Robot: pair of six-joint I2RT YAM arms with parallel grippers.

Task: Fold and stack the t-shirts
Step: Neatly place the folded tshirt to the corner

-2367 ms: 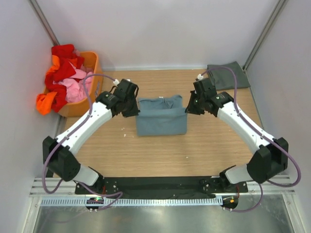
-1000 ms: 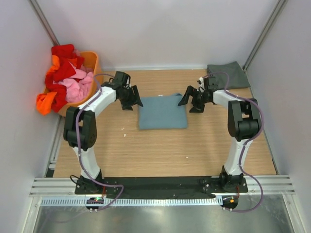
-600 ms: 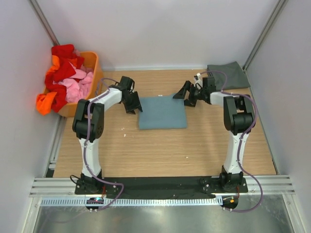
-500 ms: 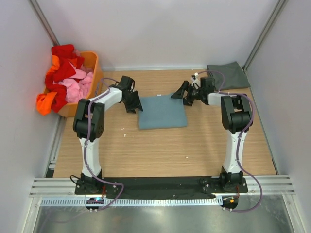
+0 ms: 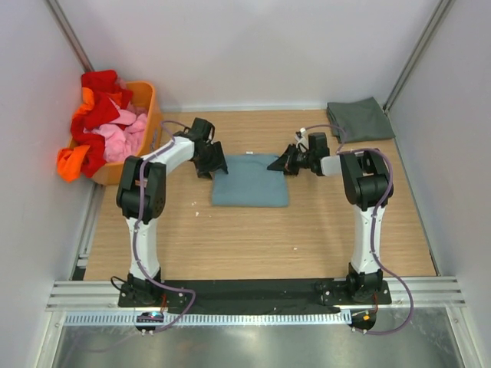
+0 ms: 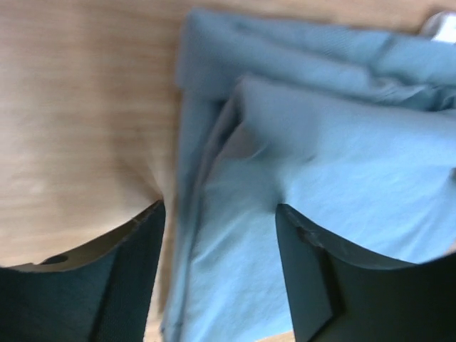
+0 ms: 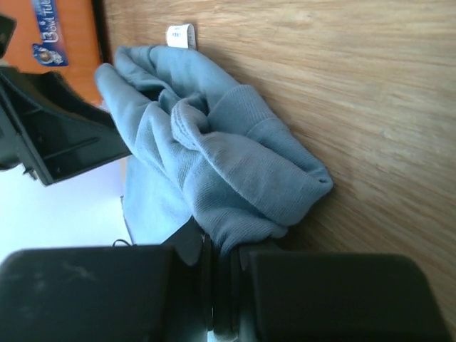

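Muted blue-teal soft cloth t-shirt [image 5: 249, 185]: folded into a rough rectangle, lying flat at the middle of the light wooden table [image 5: 253, 241]; layered edges bunched along the far side.
Left gripper [image 5: 217, 166]: set at the far-left corner of that shirt. Seen from the left wrist [image 6: 219, 210], jaws standing wide, straddling the folded edge. Cloth lying loose between the black fingers [image 6: 132, 285], not pinched.
Right gripper [image 5: 275, 164]: low over the wood at the shirt's far-right corner. Seen from the right wrist [image 7: 222, 249], jaws drawn narrow, clamped on a rumpled fold of the blue-teal cloth.
Small white garment label [image 7: 180, 35]: poking out at the shirt's far edge, lying against the wood.
Dark grey-green cloth t-shirt [image 5: 360, 119]: folded, resting in the far right corner of the table, well apart from the blue-teal one and from both grippers.
Orange plastic basket [image 5: 147, 103]: at the far left of the table, heaped with red, pink and orange garments [image 5: 103, 126], some hanging over its rim.
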